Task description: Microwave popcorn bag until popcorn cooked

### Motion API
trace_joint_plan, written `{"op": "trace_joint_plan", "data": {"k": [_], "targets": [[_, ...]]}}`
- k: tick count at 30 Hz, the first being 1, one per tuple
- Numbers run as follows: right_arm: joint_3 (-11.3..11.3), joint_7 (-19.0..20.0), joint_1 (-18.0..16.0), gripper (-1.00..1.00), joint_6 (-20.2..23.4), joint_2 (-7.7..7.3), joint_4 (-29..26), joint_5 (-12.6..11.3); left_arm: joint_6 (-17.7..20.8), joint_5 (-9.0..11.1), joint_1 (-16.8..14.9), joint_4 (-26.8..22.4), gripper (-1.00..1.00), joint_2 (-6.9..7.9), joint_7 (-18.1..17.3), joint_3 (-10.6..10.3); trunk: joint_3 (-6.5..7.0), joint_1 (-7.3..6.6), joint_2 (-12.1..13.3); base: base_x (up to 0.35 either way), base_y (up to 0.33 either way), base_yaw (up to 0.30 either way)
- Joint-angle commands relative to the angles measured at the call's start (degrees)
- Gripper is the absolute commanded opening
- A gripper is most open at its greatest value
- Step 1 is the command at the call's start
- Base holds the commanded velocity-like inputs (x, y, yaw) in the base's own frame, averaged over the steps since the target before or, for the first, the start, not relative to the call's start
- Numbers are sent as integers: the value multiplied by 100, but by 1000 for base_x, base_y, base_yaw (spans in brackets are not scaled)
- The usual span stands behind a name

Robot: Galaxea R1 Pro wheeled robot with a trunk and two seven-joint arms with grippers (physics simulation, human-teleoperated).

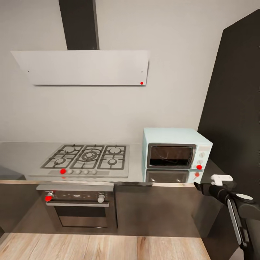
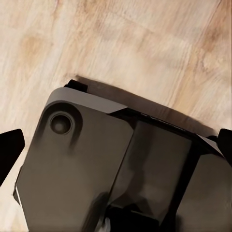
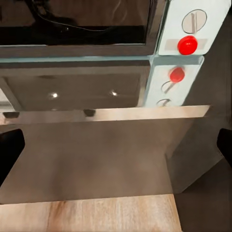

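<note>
The pale mint-blue microwave (image 1: 177, 148) stands at the right end of the grey glossy countertop (image 1: 21, 159), its dark glass door shut and a red dot lit by its knobs. The popcorn bag and the popcorn are out of view. My right gripper (image 1: 204, 187) hovers just in front of the counter edge, below the microwave's knob panel. In the right wrist view the microwave's panel (image 3: 186, 29) is close ahead, and the right gripper (image 3: 116, 147) is open and empty. My left gripper (image 2: 116, 145) is open too, pointing down at my own dark base (image 2: 96, 169).
A gas hob (image 1: 86, 157) sits in the counter left of the microwave, with a built-in oven (image 1: 77, 207) below and a pale hood (image 1: 81, 66) above. A tall dark cabinet (image 1: 234, 119) stands right of the microwave. The floor (image 1: 101, 247) is light wood.
</note>
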Motion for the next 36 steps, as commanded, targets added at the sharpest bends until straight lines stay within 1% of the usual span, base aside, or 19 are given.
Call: {"op": "trace_joint_plan", "data": {"k": [1, 6, 10, 26, 35, 36], "targets": [[-5, 54, -3, 100, 10, 1, -4, 61, -7, 28, -2, 1, 100, -1, 22, -50, -2, 2, -4, 0, -239, 0], [-5, 62, -3, 100, -26, 0, -4, 62, 2, 7, -1, 1, 100, 0, 22, -55, -2, 2, -4, 44, -267, 0], [30, 71, -3, 100, -29, 18, -5, 45, 3, 57, -1, -2, 100, 0, 21, -55, -2, 2, -4, 102, -278, 0], [-5, 63, -3, 100, -38, 14, 5, 62, -45, 67, -1, -3, 100, 1, 21, -50, -2, 2, -4, 110, -275, 0], [-5, 60, -3, 100, -47, 17, 14, 50, -56, 67, -1, -7, 100, 17, 21, -48, -2, 2, -4, 23, -36, 0], [1, 7, -41, 100, -386, -4, 363, 36, -57, 67, -3, -5, 100, 17, 21, -48, -2, 2, -4, 0, 0, 0]]}}
